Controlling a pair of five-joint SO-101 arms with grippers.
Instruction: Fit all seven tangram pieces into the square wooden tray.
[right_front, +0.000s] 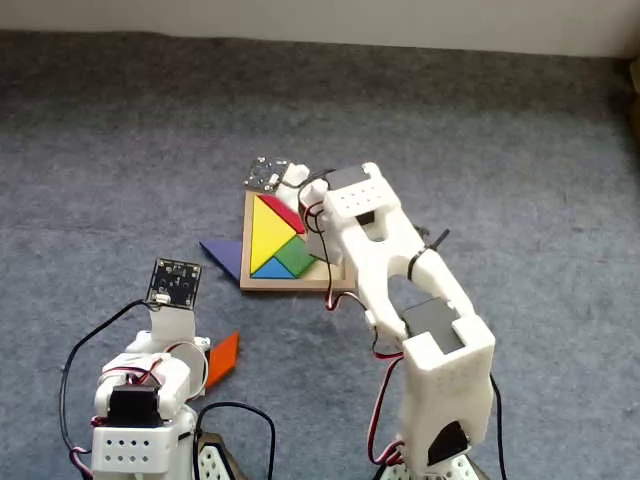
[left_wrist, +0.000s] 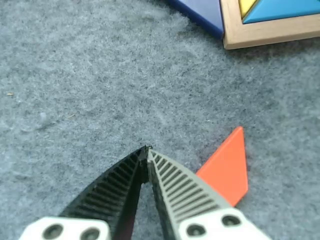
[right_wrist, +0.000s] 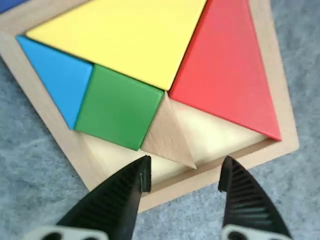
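The square wooden tray (right_front: 288, 284) holds a yellow triangle (right_wrist: 130, 35), a red triangle (right_wrist: 225, 70), a blue triangle (right_wrist: 55, 75), a green square (right_wrist: 117, 105) and a small plain-wood triangle (right_wrist: 167, 134). My right gripper (right_wrist: 186, 167) hangs open over the tray's rim (right_wrist: 285, 145), just beside the wood triangle, with nothing between its fingers. A dark blue piece (right_front: 222, 255) lies on the carpet against the tray's left side. An orange piece (left_wrist: 227, 167) lies on the carpet right beside my left gripper (left_wrist: 146, 150), which is shut and holds nothing.
Grey carpet (right_front: 120, 150) covers the whole work surface, with wide free room to the left and right of the tray. The right arm's body (right_front: 400, 270) covers the tray's right part in the high view. A pale wall edge (right_front: 400, 25) runs along the far side.
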